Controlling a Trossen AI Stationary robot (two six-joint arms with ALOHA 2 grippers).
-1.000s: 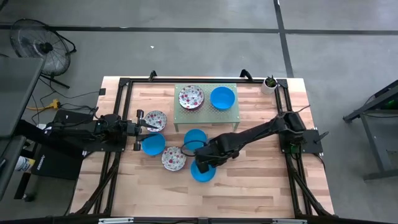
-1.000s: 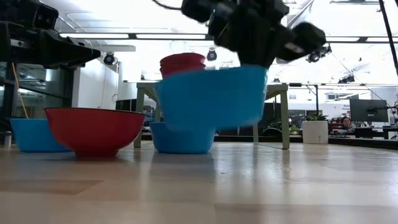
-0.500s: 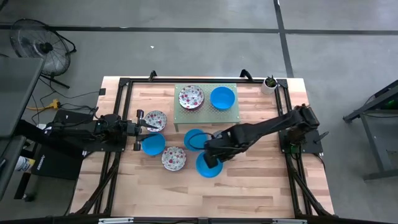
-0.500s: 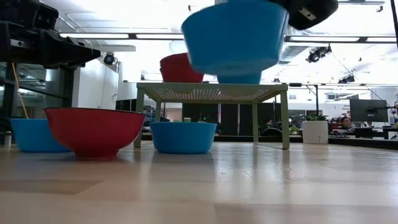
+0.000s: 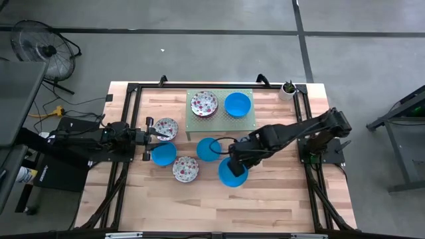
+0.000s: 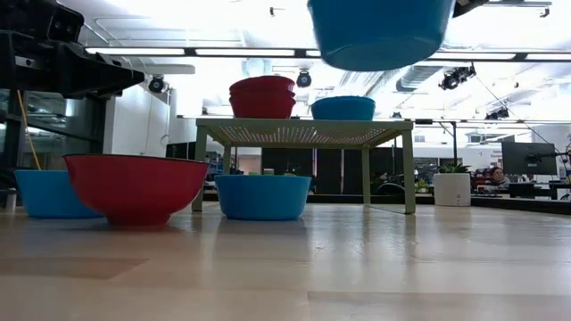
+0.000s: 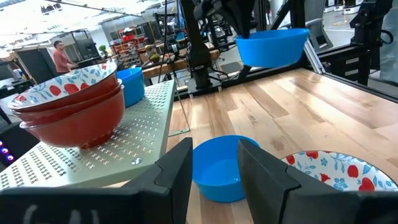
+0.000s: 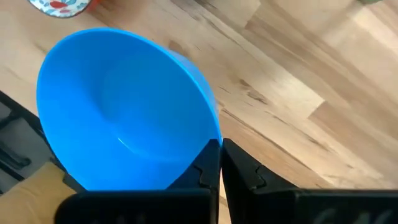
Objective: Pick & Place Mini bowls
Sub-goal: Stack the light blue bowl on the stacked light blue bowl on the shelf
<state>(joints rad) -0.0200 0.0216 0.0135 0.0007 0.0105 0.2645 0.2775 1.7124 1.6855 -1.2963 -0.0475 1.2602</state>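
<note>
While the low camera's foreground shows only bare tabletop, the plain bright blue plastic mini bowl point(image 6: 379, 31) carried by the right gripper point(image 8: 219, 163) now hangs high above the wood, well clear of it, where half a second ago it filled the frame lower down and a second ago it sat almost level with the bowls on the table. The right wrist view shows those fingers pinched together on the bowl's rim, so the grasp looks secure. From above, the lifted bowl point(image 5: 232, 173) has travelled rightward and now sits just in front of the pale green perforated metal stand point(image 5: 250, 120), which suggests the pick is finished and the carry toward a place on the stand is under way. To its left rest a blue bowl point(image 5: 208, 149) and a white, red-flowered bowl point(image 5: 185, 168) on the table. Farther left, the left gripper point(image 5: 159, 135) waits with fingers spread, holding nothing, beside another floral bowl point(image 5: 165, 128).
</note>
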